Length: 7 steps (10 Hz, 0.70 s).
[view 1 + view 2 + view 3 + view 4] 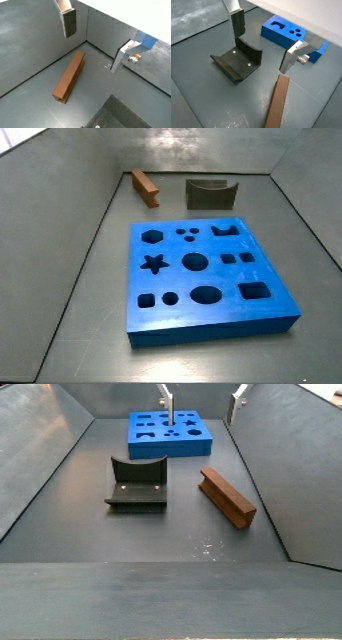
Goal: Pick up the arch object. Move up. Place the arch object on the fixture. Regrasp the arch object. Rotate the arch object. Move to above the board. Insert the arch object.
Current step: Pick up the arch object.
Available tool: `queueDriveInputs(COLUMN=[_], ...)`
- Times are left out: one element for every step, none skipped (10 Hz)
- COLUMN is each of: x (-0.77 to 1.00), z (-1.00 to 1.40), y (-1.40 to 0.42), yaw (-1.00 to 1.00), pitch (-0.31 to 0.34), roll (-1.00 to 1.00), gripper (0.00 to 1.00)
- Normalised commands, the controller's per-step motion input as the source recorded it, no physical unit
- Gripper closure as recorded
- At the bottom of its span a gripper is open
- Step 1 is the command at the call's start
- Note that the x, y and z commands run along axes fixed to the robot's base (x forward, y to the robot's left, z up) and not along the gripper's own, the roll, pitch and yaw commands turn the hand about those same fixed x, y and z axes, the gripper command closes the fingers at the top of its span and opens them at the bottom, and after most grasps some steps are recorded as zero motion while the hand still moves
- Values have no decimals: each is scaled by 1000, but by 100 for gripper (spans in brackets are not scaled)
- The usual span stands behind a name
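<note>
In a wrist view: arch object flat on the grey floor, nothing touching it, gripper well above with fingers wide apart and empty. Best to line the two plates across the bar's narrow width, near its middle, before descending.

In a wrist view: fixture beneath and between the spread fingers, board beyond, one end of the bar at the frame's edge. Worth shifting sideways off the fixture first, so neither finger clips its raised wall.

In a side view: bar near the far wall, just beside the fixture but apart from it; gripper out of frame here.

In a side view: bar angled on the floor beside the fixture, only finger tips visible high over the floor, probably still far from grasp height. Wrist rotation to match that angle advised.
</note>
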Motion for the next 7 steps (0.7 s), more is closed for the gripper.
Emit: queueDriveInputs(x=[-257,-189,-206,-197,-146,-66,0], z=[-437,-609,-620,-677,-683,-749,-783], y=[-289,-226,-263,-197,-66,-6,0], yaw=[106,246,334,277,226,209,237], pitch=[-36,0,-43,-90,-130,-153,-147], roll=[140,0,-26,0,-17,-30,-49], gripper=[0,0,0,0,0,0,0])
